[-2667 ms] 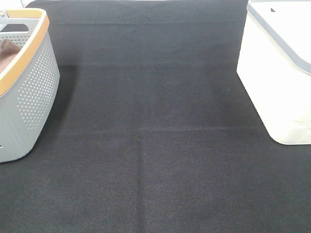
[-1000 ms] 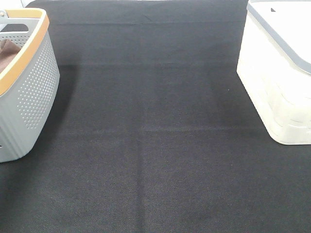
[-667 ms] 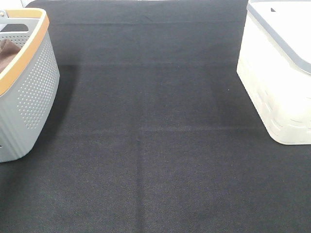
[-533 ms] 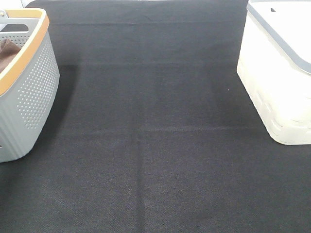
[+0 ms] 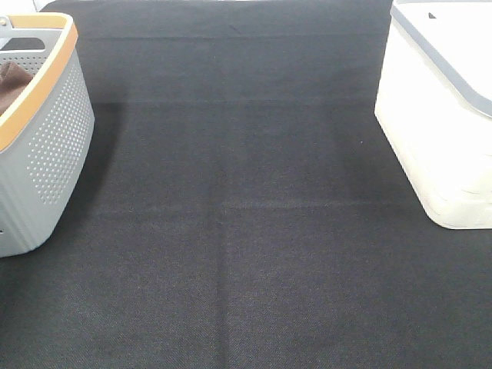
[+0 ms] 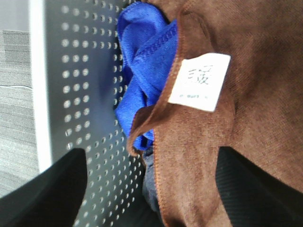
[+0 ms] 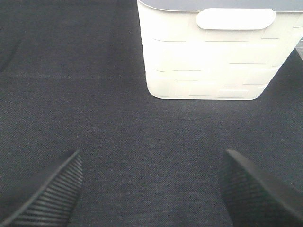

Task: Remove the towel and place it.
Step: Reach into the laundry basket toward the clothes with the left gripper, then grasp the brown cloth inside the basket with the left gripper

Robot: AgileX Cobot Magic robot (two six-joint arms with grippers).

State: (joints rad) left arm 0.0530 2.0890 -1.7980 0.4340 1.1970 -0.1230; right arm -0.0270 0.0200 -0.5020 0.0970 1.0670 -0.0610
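Note:
The towel (image 6: 255,94) is reddish-brown with a stitched hem and a small white tag (image 6: 199,81). It lies inside the grey perforated basket (image 6: 90,94), on top of a blue cloth (image 6: 142,85). My left gripper (image 6: 149,165) hangs open just over the towel's hemmed edge, one dark finger on each side, nothing pinched. From high up only a brown patch of cloth (image 5: 9,81) shows in the basket (image 5: 46,146), and neither arm is in that view. My right gripper (image 7: 151,182) is open over the black mat, facing the white bin (image 7: 208,56).
The grey basket with an orange rim stands at the left edge of the black mat (image 5: 246,215). The white bin (image 5: 438,123) with a grey rim stands at the right edge.

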